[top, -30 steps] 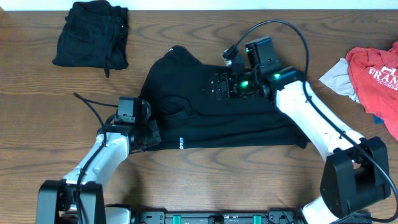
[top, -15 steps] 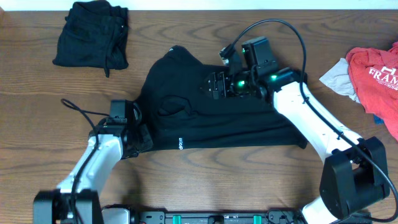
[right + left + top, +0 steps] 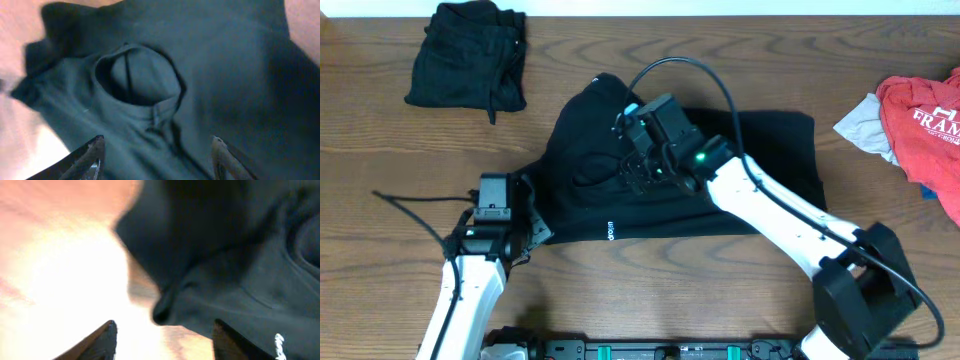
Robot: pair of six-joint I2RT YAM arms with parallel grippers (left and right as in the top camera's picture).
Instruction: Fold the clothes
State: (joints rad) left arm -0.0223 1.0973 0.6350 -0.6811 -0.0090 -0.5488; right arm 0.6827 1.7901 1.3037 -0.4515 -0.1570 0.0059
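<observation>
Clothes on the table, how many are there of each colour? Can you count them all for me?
Black: 2, the folded bundle and the spread-out shirt
Red: 1, the red shirt
Pale grey: 1, the grey cloth beside it
Total: 4 (the blue scrap at the edge is too small to tell, so it is not counted)

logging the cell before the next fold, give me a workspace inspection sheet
surface: wooden table
job's things: black shirt spread mid-table; folded black garment top left; red shirt at right edge
clutter: grey cloth beside red shirt
end effectors: left end effector open at shirt's left edge; right end effector open over collar
cables: black cable looping over right arm; another cable trailing left of left arm
surroundings: nothing seen
</observation>
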